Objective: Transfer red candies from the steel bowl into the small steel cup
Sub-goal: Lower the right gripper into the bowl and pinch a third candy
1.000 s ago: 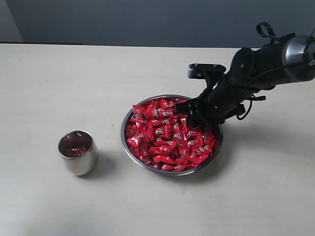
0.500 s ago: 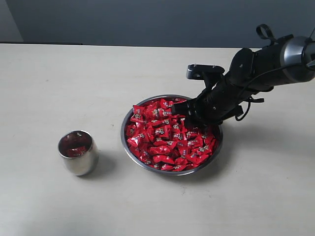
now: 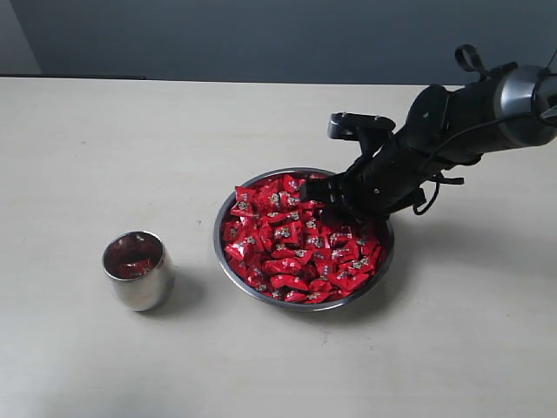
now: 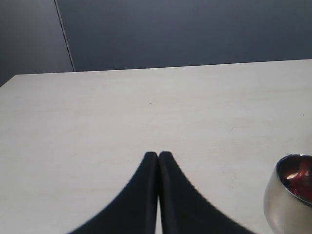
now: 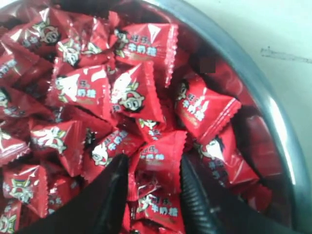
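The steel bowl (image 3: 228,266) sits mid-table, heaped with red candies (image 3: 291,248). My right gripper (image 3: 320,197) reaches in from the right over the bowl's far side. In the right wrist view its black fingers (image 5: 113,195) stand part open around red candies in the heap, not yet closed on any. The small steel cup (image 3: 137,271) stands left of the bowl with a little red inside. My left gripper (image 4: 158,156) is shut on nothing above bare table, with the cup (image 4: 287,200) off to its side.
The pale table (image 3: 130,148) stretches round the bowl and the cup. A dark wall (image 3: 261,35) runs along its far edge. The right arm (image 3: 452,117) and its cable hang over the table right of the bowl.
The right gripper has shifted slightly left over the candies. The bowl, the cup and the left gripper have stayed put.
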Available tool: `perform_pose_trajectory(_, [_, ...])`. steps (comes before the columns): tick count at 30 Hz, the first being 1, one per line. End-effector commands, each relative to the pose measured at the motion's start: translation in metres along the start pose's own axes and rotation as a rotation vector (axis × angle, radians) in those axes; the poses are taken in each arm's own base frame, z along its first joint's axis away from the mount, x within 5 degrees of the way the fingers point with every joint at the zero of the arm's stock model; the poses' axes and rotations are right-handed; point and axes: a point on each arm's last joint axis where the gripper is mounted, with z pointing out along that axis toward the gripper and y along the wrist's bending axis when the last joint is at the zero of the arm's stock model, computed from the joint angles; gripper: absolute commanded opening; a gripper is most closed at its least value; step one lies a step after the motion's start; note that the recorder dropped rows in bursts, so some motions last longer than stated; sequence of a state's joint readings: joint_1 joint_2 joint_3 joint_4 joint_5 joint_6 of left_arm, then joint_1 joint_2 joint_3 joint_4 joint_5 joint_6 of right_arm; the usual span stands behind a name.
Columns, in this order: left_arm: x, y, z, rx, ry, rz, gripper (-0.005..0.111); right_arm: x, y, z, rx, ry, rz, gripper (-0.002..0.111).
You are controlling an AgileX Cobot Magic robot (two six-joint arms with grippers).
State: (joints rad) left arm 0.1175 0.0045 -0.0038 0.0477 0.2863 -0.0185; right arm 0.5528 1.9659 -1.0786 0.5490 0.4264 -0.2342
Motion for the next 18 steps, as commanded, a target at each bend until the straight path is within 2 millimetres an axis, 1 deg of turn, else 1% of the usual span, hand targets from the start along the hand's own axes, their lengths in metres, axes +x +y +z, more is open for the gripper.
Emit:
perform_pose_trajectory(1, [0.0009, -0.0001, 0.0, 0.0, -0.002, -0.003, 0.0, -0.0004, -0.0026, 0.0043, 0.002, 0.002, -0.003, 0.035])
perform_pose_trajectory(2, [0.0009, -0.0001, 0.0, 0.0, -0.002, -0.003, 0.0, -0.0002, -0.0028, 0.0049, 0.002, 0.004, -0.003, 0.035])
perform_pose_trajectory(4, [0.0009, -0.0001, 0.0, 0.0, -0.002, -0.003, 0.0, -0.0004, -0.0029, 0.0049, 0.003, 0.002, -0.003, 0.032])
perform_pose_trajectory(6, [0.0009, -0.0001, 0.0, 0.0, -0.002, -0.003, 0.0, -0.0004, -0.0029, 0.0049, 0.003, 0.002, -0.012, 0.014])
perform_pose_trajectory(8, [0.0009, -0.0001, 0.0, 0.0, -0.002, -0.003, 0.0, -0.0006, -0.0029, 0.0049, 0.003, 0.0, -0.025, -0.001])
perform_pose_trajectory(12, [0.0009, -0.0001, 0.0, 0.0, -0.002, -0.003, 0.0, -0.0005, -0.0033, 0.0049, 0.008, 0.001, -0.038, -0.001])
perform_pose_trajectory(18, [0.0009, -0.0001, 0.0, 0.0, -0.002, -0.003, 0.0, -0.0035, -0.0011, -0.0029, 0.006, -0.023, -0.05, -0.001])
